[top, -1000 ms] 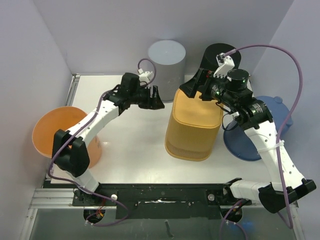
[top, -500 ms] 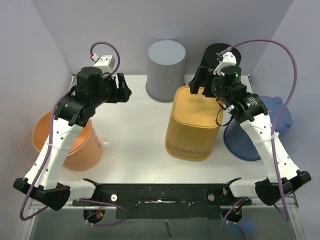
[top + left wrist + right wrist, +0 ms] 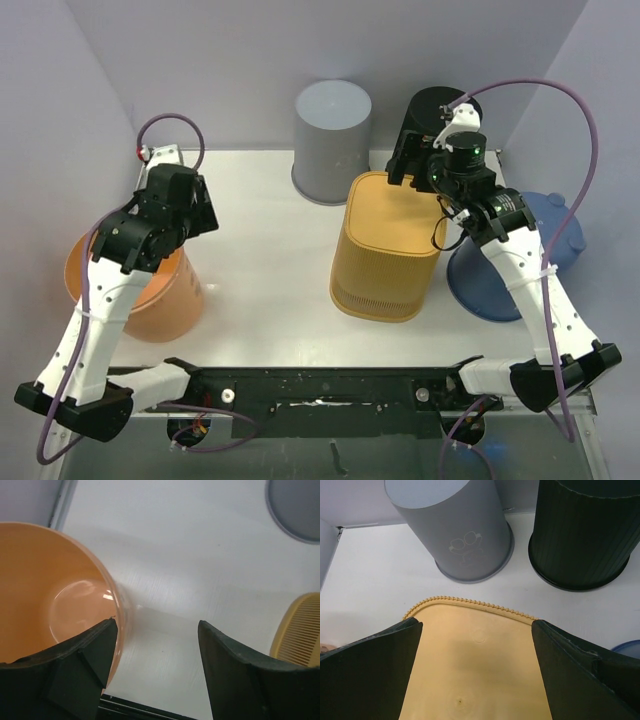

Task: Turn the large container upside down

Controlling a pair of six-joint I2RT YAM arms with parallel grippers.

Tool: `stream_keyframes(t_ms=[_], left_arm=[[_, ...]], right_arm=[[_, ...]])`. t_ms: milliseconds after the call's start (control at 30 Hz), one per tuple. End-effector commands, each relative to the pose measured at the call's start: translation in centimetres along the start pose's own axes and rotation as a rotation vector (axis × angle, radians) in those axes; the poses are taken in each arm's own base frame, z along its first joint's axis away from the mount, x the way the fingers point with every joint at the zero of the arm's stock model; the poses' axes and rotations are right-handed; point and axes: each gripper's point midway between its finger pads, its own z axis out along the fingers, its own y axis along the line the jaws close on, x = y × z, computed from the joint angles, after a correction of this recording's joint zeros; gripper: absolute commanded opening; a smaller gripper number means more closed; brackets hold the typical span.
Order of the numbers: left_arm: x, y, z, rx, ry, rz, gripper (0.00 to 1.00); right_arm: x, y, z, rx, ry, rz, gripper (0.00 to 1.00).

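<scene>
The large yellow ribbed container (image 3: 388, 250) stands mid-table with its flat base up and its rim on the table. It also shows in the right wrist view (image 3: 480, 680) and at the right edge of the left wrist view (image 3: 300, 630). My right gripper (image 3: 412, 165) is open and empty, hovering above the far edge of that base, its midpoint (image 3: 476, 630) over the flat yellow surface. My left gripper (image 3: 200, 210) is open and empty, and in its own wrist view (image 3: 157, 670) it hangs over the table by the rim of an orange bucket.
The upright orange bucket (image 3: 150, 290) stands at the left (image 3: 50, 590). A grey inverted container (image 3: 332, 125) and a black ribbed one (image 3: 432, 105) stand at the back (image 3: 455, 525) (image 3: 585, 530). A blue container (image 3: 565, 230) stands at the right.
My left arm has swung back from the table's middle rear to the left, over the orange bucket. My right gripper has drawn slightly back from the yellow container. The container has not moved.
</scene>
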Motion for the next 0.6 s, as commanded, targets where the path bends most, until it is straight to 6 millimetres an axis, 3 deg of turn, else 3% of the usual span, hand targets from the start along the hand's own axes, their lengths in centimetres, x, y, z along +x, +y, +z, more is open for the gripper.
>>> stream_keyframes(t_ms=[0, 233, 367, 567], left_arm=[[0.4, 4.0, -0.5, -0.164, -0.05, -0.077, 0.65], [2.3, 6.8, 2.6, -0.231, 0.059, -0.074, 0.65], [3.3, 5.5, 3.8, -0.153, 0.104, -0.099, 0.65], [5.7, 4.3, 6.2, -0.088, 0.158, -0.084, 0.57]], right_arm=[[-2.3, 0.1, -0.6, -0.013, -0.088, 0.017, 0.98], [-1.8, 0.4, -0.2, -0.032, -0.064, 0.043, 0.98], [-1.8, 0.1, -0.6, -0.017, -0.067, 0.044, 0.98], [-2.4, -0.6, -1.4, 0.003, -0.09, 0.04, 0.98]])
